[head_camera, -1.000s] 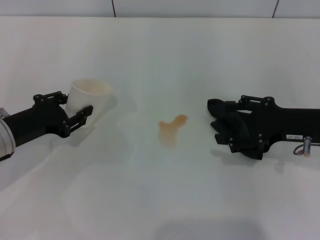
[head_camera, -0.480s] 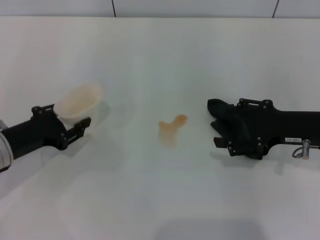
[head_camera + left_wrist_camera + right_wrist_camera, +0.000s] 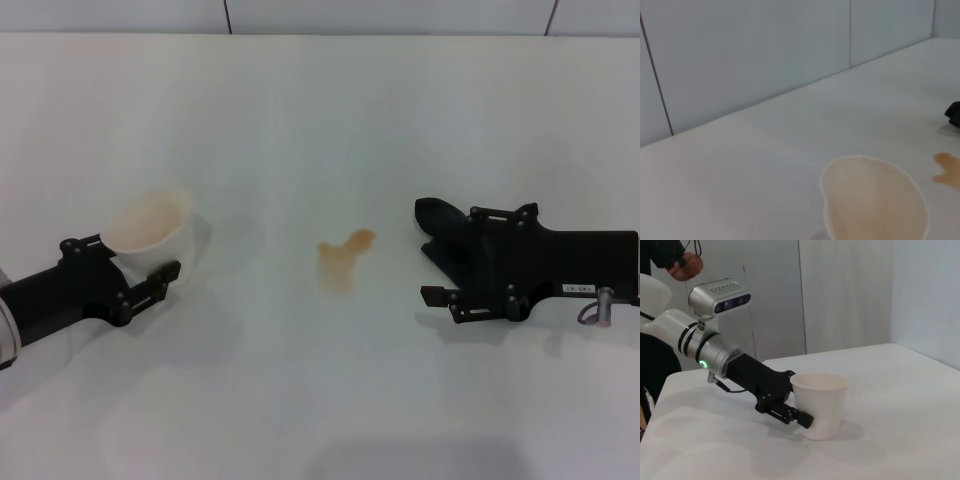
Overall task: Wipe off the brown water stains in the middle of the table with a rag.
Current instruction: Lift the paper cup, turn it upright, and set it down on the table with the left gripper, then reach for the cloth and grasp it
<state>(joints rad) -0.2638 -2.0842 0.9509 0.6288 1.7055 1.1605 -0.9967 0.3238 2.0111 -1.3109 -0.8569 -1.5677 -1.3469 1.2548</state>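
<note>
Orange-brown and see-through, the brown water stains (image 3: 343, 259) lie thin on the middle of the white bench (image 3: 320, 110), between the two arms. The rag (image 3: 447, 232) is soft, light cloth, easy to bunch and press flat; it sits under the right tool (image 3: 436, 280), toward the bench's right edge, and whether the fingers pinch it I cannot tell. That arm lies low and level, pointing inward. The left tool (image 3: 130, 280) pinches a cup (image 3: 148, 225) near the left edge.

Lab, white table (image 3: 320, 120), panelled walls (image 3: 845, 290)
</note>
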